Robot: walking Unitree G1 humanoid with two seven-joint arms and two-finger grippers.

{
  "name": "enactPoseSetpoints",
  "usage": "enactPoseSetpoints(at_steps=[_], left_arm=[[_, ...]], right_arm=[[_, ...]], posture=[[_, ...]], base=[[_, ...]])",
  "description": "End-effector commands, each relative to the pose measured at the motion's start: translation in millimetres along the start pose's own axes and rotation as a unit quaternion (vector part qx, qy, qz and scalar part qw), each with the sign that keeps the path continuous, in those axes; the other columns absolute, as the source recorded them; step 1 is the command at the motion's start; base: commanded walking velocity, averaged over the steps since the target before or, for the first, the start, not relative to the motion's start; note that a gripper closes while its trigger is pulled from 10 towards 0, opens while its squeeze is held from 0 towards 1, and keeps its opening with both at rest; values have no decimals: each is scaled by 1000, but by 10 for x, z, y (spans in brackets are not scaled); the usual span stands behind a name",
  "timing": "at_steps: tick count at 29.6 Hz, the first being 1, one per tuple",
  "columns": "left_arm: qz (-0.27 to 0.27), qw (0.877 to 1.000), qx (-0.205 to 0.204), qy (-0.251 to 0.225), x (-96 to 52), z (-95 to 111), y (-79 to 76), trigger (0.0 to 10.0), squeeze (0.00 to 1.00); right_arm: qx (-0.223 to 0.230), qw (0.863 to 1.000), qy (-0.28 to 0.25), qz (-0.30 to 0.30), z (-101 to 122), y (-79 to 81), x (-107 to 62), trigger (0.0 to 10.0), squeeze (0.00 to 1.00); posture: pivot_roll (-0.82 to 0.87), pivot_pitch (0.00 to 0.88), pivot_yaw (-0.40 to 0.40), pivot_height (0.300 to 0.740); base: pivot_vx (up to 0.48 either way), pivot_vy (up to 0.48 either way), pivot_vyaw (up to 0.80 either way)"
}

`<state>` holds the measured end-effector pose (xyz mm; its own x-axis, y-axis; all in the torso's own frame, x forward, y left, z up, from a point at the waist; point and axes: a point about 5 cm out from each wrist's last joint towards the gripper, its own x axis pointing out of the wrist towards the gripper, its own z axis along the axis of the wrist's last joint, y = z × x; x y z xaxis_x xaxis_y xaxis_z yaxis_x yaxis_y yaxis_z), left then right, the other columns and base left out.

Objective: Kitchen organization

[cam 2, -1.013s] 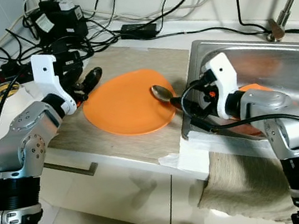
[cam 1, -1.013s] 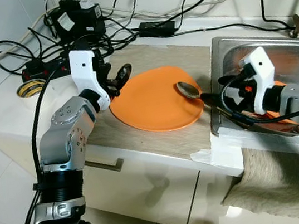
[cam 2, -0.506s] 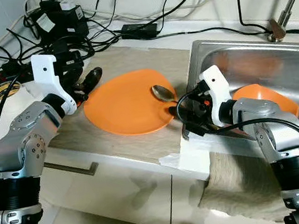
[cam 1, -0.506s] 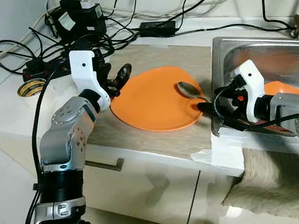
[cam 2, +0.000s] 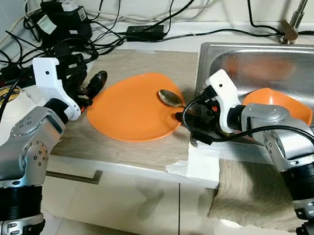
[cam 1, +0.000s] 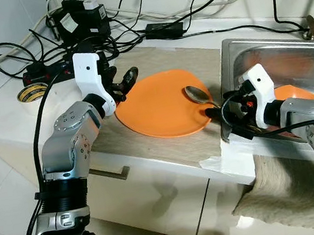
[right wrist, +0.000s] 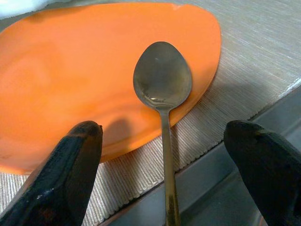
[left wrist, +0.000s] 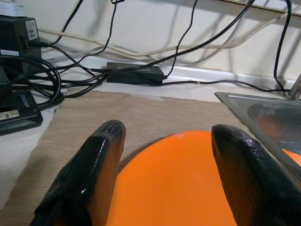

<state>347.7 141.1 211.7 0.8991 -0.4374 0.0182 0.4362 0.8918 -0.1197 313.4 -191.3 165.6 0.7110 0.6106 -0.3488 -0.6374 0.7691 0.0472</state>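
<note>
Orange plate [cam 1: 161,105] w/ spoon [right wrist: 162,80], bowl [cam 2: 285,103] in sink [cam 2: 266,59]

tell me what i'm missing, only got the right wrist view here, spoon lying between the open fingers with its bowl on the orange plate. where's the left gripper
Observer: The left gripper is at the far rim of the orange plate, fingers open.
Operator: anything in the sink
Observer: An orange bowl sits in the sink, behind the right gripper.
Operator: what's below the counter edge
Observer: A grey towel hangs down the cabinet front.
</note>
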Motion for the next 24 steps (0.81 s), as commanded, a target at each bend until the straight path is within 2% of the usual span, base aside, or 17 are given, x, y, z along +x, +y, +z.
enactPoseSetpoints(at_steps=[1, 14, 15, 17, 18, 21, 24], left_arm=[[4, 1000, 4, 5, -7, 12, 13, 10000, 0], [3, 1000, 4, 8, -4, 4, 13, 10000, 0], [3, 1000, 4, 8, -3, 4, 14, 10000, 0], [2, 1000, 4, 9, -2, 4, 15, 10000, 0], [-4, 1000, 5, 13, -7, -4, 3, 10000, 0], [-13, 1000, 9, 16, -16, -13, -16, 10000, 0], [-44, 999, 12, 23, -49, -38, -113, 10000, 0]], right_arm=[[-5, 1000, 11, 1, -20, 2, 38, 10000, 0], [-8, 1000, 14, -5, -42, -9, 56, 10000, 0], [-8, 1000, 14, -5, -42, -9, 59, 10000, 463], [-8, 1000, 14, -6, -42, -10, 62, 10000, 463], [-10, 1000, 13, 1, -46, 9, 59, 10000, 1000], [-10, 1000, 11, -4, -44, 7, 60, 10000, 1000], [-12, 1000, 11, -5, -47, 6, 66, 10000, 1000]], posture=[[-14, 0, 16, 740], [-16, 0, 18, 740], [-16, 0, 18, 740], [-16, 0, 18, 740], [-16, 0, 20, 740], [-15, 0, 19, 740], [-13, 0, 19, 740]], base=[[0, 0, 0], [0, 0, 0], [0, 0, 0], [0, 0, 0], [0, 0, 0], [0, 0, 0], [0, 0, 0]])
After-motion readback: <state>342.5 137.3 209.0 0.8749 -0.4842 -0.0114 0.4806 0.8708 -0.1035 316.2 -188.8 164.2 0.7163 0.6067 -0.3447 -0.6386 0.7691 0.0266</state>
